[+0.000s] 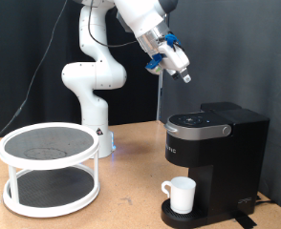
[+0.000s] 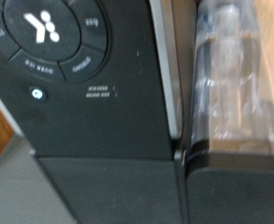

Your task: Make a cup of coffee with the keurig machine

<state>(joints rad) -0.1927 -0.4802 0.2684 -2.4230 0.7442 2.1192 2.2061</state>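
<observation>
Gripper raised above the coffee maker, cup waiting below.

Exterior view: a wooden table (image 1: 131, 205) against a dark curtain holds a white 2-tier tray table (image 1: 50, 167) at the exterior view's left and the keurig machine (image 1: 217, 153) at its right, lid down. The cup (image 1: 182, 195) stands on the drip tray; its contents can't be seen. The gripper (image 1: 185, 78) hangs above the machine, touching nothing; I cannot tell how its fingers stand.
Wrist view: the machine's button panel (image 2: 58, 33) and clear water tank (image 2: 230, 79), blurred; no fingers visible.

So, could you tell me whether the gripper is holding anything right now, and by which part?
Nothing is held: the gripper hangs in the air above the keurig machine, with nothing between its fingers.
</observation>
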